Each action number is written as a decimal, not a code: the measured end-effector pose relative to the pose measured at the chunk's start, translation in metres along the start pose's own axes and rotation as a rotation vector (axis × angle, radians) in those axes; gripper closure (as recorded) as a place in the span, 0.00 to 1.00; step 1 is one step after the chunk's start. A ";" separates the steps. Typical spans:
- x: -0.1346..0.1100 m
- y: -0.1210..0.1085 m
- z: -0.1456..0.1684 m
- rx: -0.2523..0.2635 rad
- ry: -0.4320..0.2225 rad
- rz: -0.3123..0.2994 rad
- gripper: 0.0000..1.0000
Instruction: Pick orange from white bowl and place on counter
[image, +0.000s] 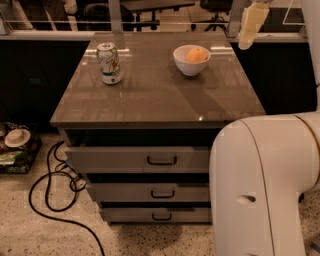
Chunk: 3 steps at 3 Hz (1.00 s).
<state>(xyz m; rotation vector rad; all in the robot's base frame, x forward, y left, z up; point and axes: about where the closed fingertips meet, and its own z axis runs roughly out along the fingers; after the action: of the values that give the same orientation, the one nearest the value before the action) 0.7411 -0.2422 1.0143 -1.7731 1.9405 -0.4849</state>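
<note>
The orange (196, 55) lies inside the white bowl (190, 67), which stands on the far right part of the counter (150, 95). My gripper (249, 26) hangs at the top right of the view, above and to the right of the bowl, past the counter's right back corner. It is apart from the bowl and holds nothing that I can see. Its upper part is cut off by the top of the view.
A green and white soda can (109, 63) stands upright on the counter's far left. The cabinet's top drawer (160, 160) is pulled out a little. My white arm (260, 190) fills the lower right. A black cable (52, 200) and clutter (15, 145) lie on the floor at left.
</note>
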 end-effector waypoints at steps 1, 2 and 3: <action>-0.002 -0.003 0.004 0.010 -0.003 0.000 0.00; -0.010 -0.015 0.018 0.052 -0.065 0.004 0.00; -0.032 -0.023 0.039 0.075 -0.147 0.001 0.00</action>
<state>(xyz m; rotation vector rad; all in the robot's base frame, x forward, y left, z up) 0.7838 -0.2113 0.9974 -1.7110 1.7999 -0.4094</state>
